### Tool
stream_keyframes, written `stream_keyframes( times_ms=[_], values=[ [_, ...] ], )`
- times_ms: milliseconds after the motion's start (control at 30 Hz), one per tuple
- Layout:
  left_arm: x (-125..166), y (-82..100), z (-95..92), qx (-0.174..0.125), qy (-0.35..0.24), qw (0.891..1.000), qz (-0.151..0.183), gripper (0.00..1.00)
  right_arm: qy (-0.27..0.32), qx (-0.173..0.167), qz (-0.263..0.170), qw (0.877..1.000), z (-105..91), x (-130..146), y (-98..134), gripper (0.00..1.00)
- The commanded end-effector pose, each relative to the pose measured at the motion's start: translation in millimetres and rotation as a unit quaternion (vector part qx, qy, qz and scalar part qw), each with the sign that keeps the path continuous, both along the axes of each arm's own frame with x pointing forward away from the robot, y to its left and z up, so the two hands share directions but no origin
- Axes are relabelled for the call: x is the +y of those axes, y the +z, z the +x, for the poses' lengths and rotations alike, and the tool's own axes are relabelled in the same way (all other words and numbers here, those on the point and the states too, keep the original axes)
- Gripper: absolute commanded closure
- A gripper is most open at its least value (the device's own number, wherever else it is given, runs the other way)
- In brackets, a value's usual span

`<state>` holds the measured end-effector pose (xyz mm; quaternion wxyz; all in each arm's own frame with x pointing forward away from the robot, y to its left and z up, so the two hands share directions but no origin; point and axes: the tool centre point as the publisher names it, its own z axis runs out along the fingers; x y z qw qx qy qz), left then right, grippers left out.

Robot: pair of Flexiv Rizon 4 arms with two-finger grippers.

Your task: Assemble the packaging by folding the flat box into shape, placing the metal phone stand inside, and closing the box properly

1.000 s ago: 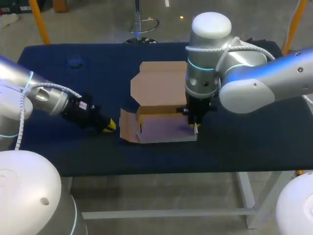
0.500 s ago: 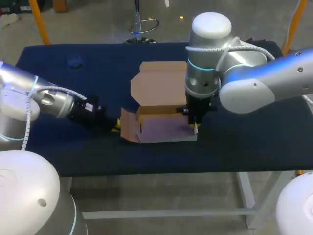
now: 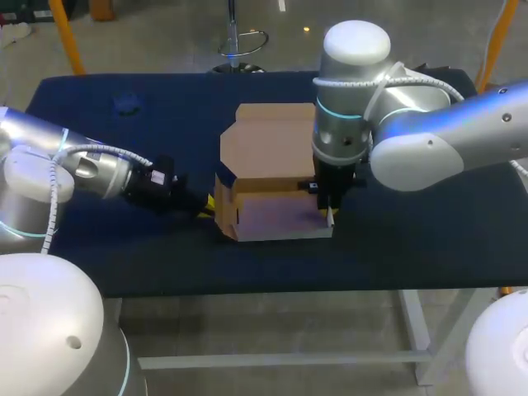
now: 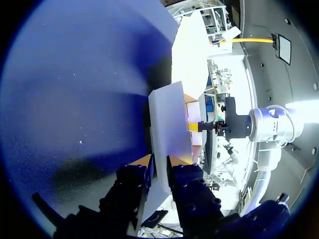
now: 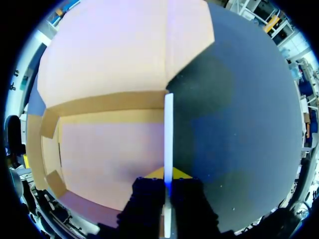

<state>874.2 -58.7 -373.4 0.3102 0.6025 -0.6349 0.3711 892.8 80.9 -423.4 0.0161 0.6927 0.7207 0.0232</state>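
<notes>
The cardboard box stands half-formed at mid-table, its lid flap lying open behind it. My left gripper is at the box's left end; in the left wrist view the upright side flap runs between its fingers, and the left gripper is partly open around that flap. My right gripper points down at the box's right end. The right wrist view shows the right gripper shut on the thin right wall, with the bare box floor beside it. No phone stand is visible.
A small dark object lies at the table's far left corner. The dark blue tabletop is bare to the right of the box and along the front edge.
My left gripper has moved right up to the box. The left side flap, splayed outward before, now stands upright against the box. The right arm has stayed still.
</notes>
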Motion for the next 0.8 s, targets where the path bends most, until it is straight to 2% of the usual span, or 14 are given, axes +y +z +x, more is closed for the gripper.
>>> stream_keyframes(
  times_ms=[33, 100, 533, 800],
  values=[
    [-8, 1.1, -0.5, -0.003, 0.000, 1.000, -0.004, 0.71, 0.000, 0.001, 0.000, 1.000, 0.1, 1, 0, 1.00],
    [-12, 2.2, -0.1, -0.004, -0.002, 1.000, -0.005, 0.68, 0.000, 0.001, 0.000, 1.000, 0.1, 1, 0, 1.00],
    [-23, 8.9, 2.9, -0.009, 0.007, 1.000, -0.016, 0.65, 0.000, 0.001, 0.000, 1.000, 0.1, 1, 0, 1.00],
    [-36, 5.1, 2.3, -0.002, 0.005, 1.000, -0.007, 0.63, 0.000, 0.001, 0.000, 1.000, 0.1, 1, 0, 1.00]
  ],
)
